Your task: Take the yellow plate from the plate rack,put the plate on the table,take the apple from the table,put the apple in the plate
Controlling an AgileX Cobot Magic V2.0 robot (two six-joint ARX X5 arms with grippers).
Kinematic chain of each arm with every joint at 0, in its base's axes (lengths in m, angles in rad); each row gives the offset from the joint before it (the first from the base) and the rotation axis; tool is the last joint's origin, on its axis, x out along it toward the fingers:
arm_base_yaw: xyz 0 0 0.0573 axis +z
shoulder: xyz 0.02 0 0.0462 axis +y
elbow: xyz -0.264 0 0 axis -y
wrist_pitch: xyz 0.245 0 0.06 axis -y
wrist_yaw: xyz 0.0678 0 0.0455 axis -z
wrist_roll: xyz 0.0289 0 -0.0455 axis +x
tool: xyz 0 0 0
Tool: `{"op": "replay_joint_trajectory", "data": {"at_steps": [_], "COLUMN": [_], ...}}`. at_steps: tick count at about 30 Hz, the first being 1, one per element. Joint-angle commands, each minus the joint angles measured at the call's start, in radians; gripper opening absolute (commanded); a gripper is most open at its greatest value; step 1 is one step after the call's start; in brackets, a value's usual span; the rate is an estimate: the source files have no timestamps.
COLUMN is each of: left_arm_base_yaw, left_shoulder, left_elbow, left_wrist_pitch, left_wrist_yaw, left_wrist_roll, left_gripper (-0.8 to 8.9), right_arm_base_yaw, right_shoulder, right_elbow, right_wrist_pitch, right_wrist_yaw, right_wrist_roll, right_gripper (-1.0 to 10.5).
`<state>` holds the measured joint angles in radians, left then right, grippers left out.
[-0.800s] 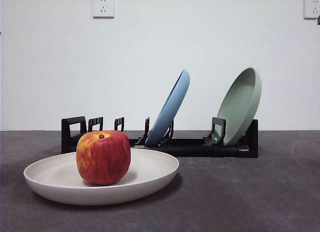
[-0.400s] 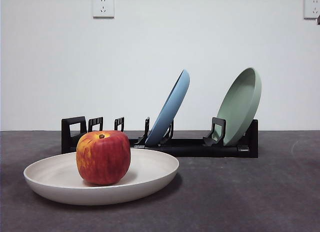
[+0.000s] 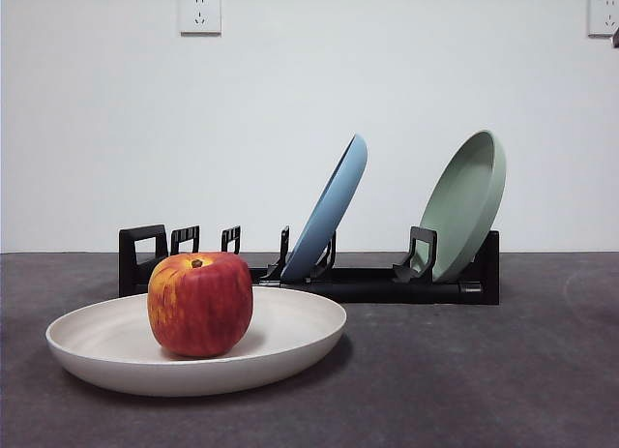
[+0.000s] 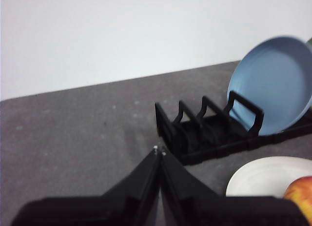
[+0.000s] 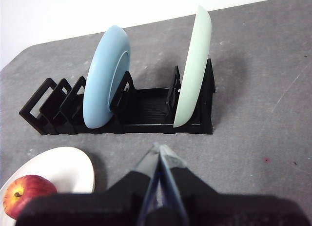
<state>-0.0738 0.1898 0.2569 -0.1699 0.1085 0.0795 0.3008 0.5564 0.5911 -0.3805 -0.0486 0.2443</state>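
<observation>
1. Two arms, both pulled back and neither touching anything. The apple (image 3: 199,304) sits upright inside the yellow plate (image 3: 290,337), a little off the plate's middle, stem dimple up, and the plate lies flat on the table (image 3: 484,371) in front of the plate rack (image 3: 387,283).

2. Key relation: the plate with its apple lies on the open-loop end of the rack, on the near side of it, apart from the rack. From the left gripper (image 4: 159,150) the apple (image 4: 300,194) and plate (image 4: 263,174) show just off to one side and close. From the right gripper (image 5: 160,150) the apple (image 5: 27,194) and plate (image 5: 68,167) lie further off, toward the far end of the rack (image 5: 146,111). So the left arm looks the nearer one.

3. Tools: the left gripper's black jaws are pressed together, tips meeting, nothing between them. The right gripper's jaws also stand closed to a thin line, holding nothing.

4. Rack contents: the light blue plate (image 3: 329,211) leans in a middle slot and the pale green plate (image 3: 469,201) leans at the far end. The slots at the loop end stand without a plate.

5. My read: plate down, apple in it, so the task looks done. Any coming move is probably just the arms parking clear, with no grasp called for.
</observation>
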Motion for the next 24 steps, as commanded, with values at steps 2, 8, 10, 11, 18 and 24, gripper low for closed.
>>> {"op": "replay_joint_trajectory", "data": {"at_steps": [2,8,10,11,18,24], "left_arm_base_yaw": [0.025,0.037,0.037,0.037,0.037,0.037], "left_shoulder": [-0.057,-0.134,-0.156,-0.164,-0.188,-0.188], "left_elbow": [-0.099,-0.207,-0.232,-0.241,-0.253,-0.253], "left_wrist_pitch": [0.056,0.085,0.087,0.084,0.006,-0.016], "left_wrist_yaw": [-0.003,-0.005,-0.005,-0.006,-0.039,-0.107], "left_wrist_roll": [-0.002,-0.005,-0.007,-0.008,-0.008,-0.008], "left_gripper": [-0.02,-0.02,-0.02,-0.02,-0.02,-0.02], "right_arm_base_yaw": [0.001,0.001,0.001,0.001,0.001,0.001], "right_shoulder": [0.000,0.000,0.000,0.000,0.000,0.000], "right_elbow": [-0.005,-0.005,-0.005,-0.005,-0.005,-0.005], "right_wrist_pitch": [0.005,0.005,0.005,0.005,0.005,0.005], "right_wrist_yaw": [0.003,0.003,0.003,0.003,0.003,0.003], "right_wrist_roll": [0.009,0.009,0.009,0.009,0.009,0.009], "right_gripper": [0.0,0.0,0.0,0.0,0.0,0.0]}}
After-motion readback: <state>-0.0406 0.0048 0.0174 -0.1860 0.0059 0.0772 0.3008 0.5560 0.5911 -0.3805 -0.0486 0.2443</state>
